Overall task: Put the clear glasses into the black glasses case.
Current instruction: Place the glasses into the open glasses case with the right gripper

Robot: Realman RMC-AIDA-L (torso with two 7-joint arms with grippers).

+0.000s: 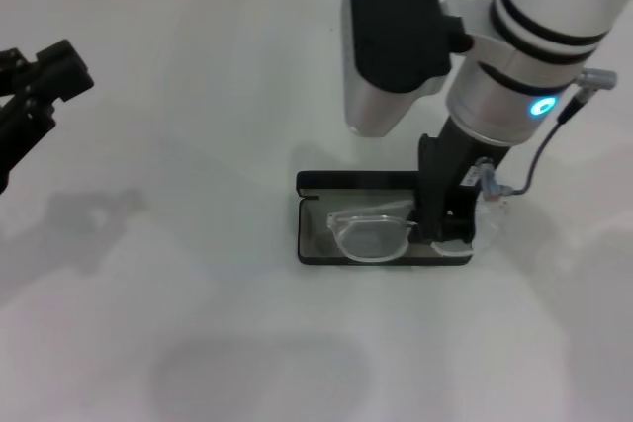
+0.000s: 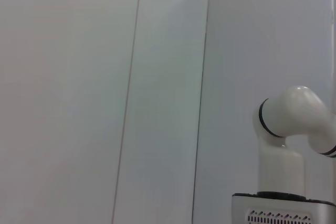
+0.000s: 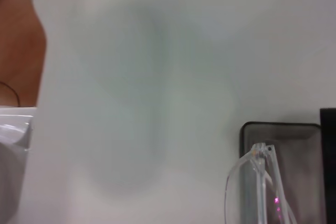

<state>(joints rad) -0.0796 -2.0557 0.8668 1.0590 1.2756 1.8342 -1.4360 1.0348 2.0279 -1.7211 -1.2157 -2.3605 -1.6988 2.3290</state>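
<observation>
The black glasses case point(image 1: 341, 183) lies open on the white table at the centre of the head view, its grey lining showing. The clear glasses point(image 1: 371, 236) are held above its tray, one lens over it and the other end reaching past the case's right end. My right gripper point(image 1: 442, 229) comes down at that right end, shut on the glasses. In the right wrist view a clear arm of the glasses point(image 3: 262, 171) hangs over the case's corner point(image 3: 283, 129). My left gripper point(image 1: 45, 91) is parked nearly shut at the far left, away from the case.
The white table point(image 1: 198, 294) stretches out on all sides of the case. The right arm's white forearm point(image 1: 554, 37) looms over the back right. The left wrist view shows only a wall and a white arm joint point(image 2: 286, 129).
</observation>
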